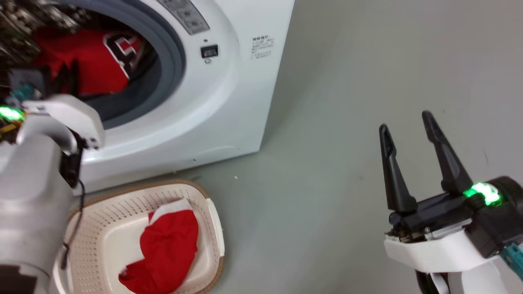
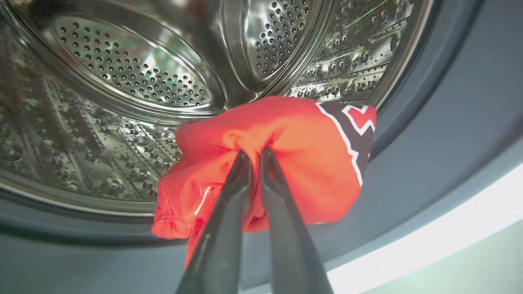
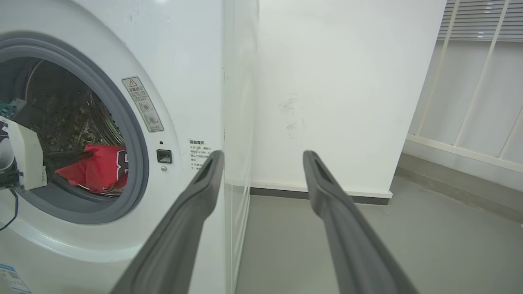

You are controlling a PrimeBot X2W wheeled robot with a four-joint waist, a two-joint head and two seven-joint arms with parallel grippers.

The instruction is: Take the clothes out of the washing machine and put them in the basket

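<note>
**Right jaws idle and apart; left jaws clamped on red cloth in the drum**

At 4 o'clock in the head view the right jaws hang over the grey floor [image 1: 347, 102]. Their two dark fingers [image 1: 394, 171] point toward 12 o'clock, spread wide with nothing between them. The pale left forearm [image 1: 28, 183] takes up 8 o'clock and reaches toward 11 o'clock, into the mouth of the washing machine [image 1: 229, 94].

The basket [image 1: 214, 228] stands on the floor at 7 o'clock, just in front of the machine. It holds one crumpled red garment [image 1: 167, 249], which lies against the basket's 3 o'clock wall with its white band [image 1: 171, 206] at the 12 o'clock end.

The perforated steel drum [image 2: 122, 73] holds the emblem garment [image 2: 286, 134], also red. This garment sits at the 6 o'clock side of the opening, and its lower edge lies across the grey rubber ring [image 2: 429, 171].

In the left wrist view the left jaws are pressed together on a bunched fold near the middle of that garment. The black-and-white emblem [image 2: 359, 130] lies at 2 o'clock from the pinch.
</note>
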